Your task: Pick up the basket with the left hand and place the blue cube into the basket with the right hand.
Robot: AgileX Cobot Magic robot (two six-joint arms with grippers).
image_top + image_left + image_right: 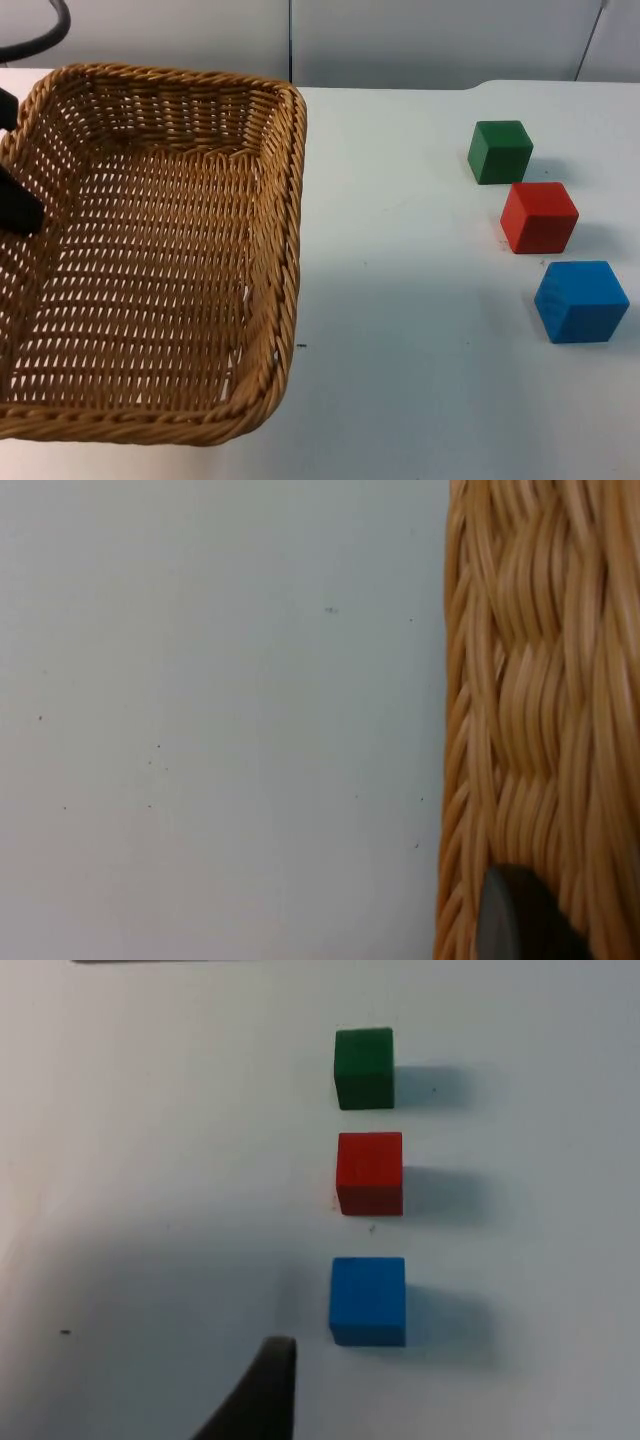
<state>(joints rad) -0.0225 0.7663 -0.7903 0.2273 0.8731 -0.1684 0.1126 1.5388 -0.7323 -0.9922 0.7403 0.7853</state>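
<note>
Wicker basket (160, 250) at the tabletop's (400, 300) left side, left gripper (15, 200) at its left rim, jaws closed on that rim; blue cube (581, 301) on the tabletop at the right, in row with red cube (539, 217) and green cube (499, 151). Right gripper's fingertip (265, 1390) near the blue cube, apart from it; state of its jaws not possible to tell.

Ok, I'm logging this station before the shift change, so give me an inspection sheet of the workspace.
Surface: white table, a few dark specks.
Job's things: wicker basket at the left, nothing in it; blue cube on the table at the right.
Clutter: red cube and green cube, in a row with the blue one, all apart.
Grippers: left gripper at the basket's left rim, fingertip against the weave; right gripper's fingertip near the blue cube.
Cables: a black one at the top view's top-left corner.
Surroundings: grey partition wall.
</note>
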